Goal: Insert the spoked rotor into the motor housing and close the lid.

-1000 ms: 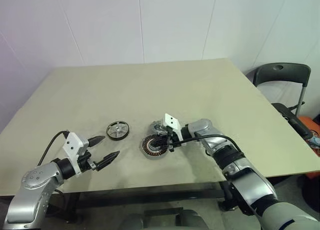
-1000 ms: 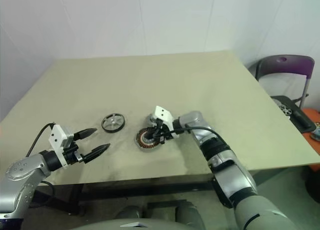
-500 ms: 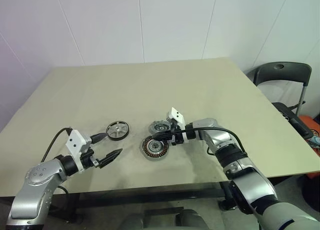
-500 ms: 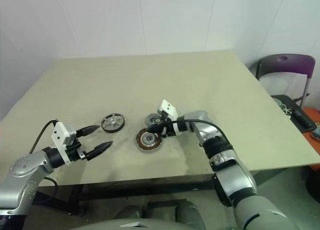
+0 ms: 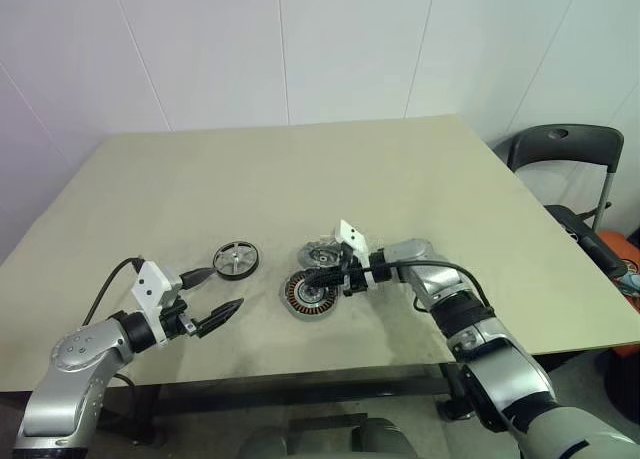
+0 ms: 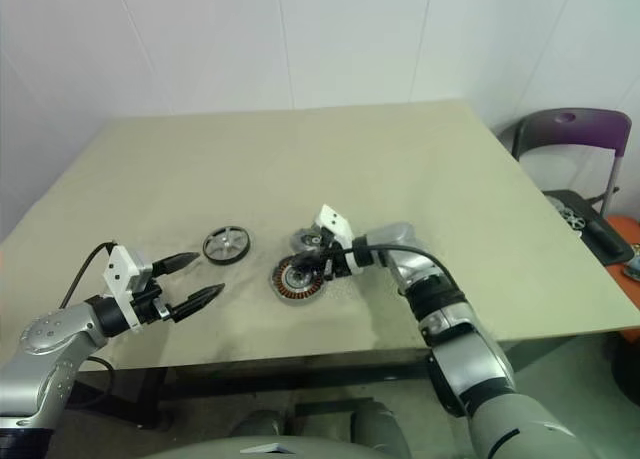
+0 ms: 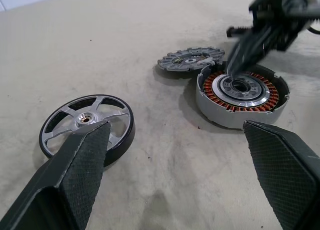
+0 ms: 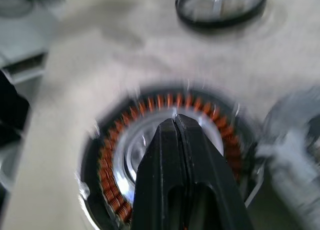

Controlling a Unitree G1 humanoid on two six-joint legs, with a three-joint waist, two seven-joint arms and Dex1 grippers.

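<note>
Resting on the beige table [image 5: 420,169], the motor housing [image 5: 310,295] sat just below the middle of the head view, its copper windings ringing a silver centre. The lid [image 5: 321,253] lay flat right behind it, their edges touching or nearly so. Left of both, and apart from them, the spoked rotor [image 5: 236,259] lay flat on the tabletop. The right gripper [image 5: 322,276] reached in from the right, its two black fingers pressed together and empty, the tips poised over the housing's silver centre; whether they touched it I could not tell. At the lower left, the left gripper [image 5: 214,297] hung above the table with its fingers spread wide, holding nothing, pointing toward the parts. A dark chair [image 5: 560,154] stood at the right edge.
</note>
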